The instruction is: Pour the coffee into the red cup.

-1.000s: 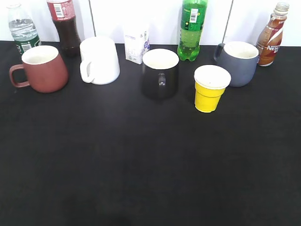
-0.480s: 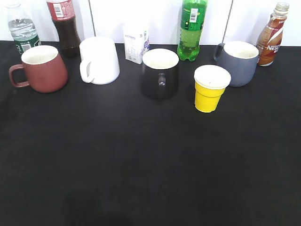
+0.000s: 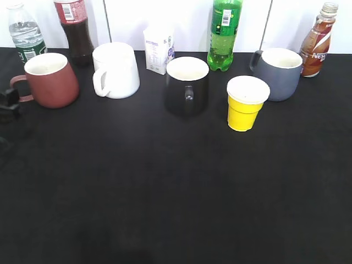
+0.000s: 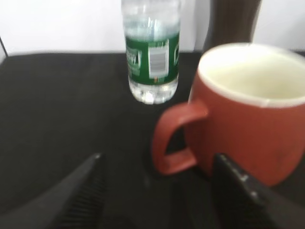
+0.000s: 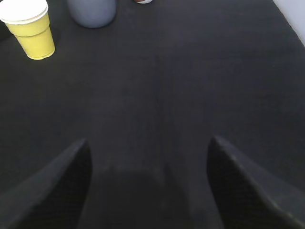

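Observation:
The red cup [image 3: 52, 80] stands upright at the back left, handle to the left, and is empty; it fills the right of the left wrist view [image 4: 248, 119]. The coffee bottle [image 3: 317, 41] stands capped at the back right corner. My left gripper [image 3: 6, 104] shows at the left edge, just in front of the cup's handle; in its wrist view the gripper [image 4: 157, 164] is open, its jaws on either side of the handle, not touching. My right gripper [image 5: 147, 145] is open and empty over bare table; it is outside the exterior view.
Along the back stand a water bottle [image 3: 25, 33], a cola bottle [image 3: 74, 27], a white mug [image 3: 115, 70], a small carton [image 3: 158, 49], a black mug [image 3: 187, 85], a green bottle [image 3: 224, 33], a yellow paper cup [image 3: 246, 103] and a grey mug [image 3: 279, 72].
My left gripper has come into the exterior view at the left edge, next to the red cup's handle. Nothing on the table has moved.

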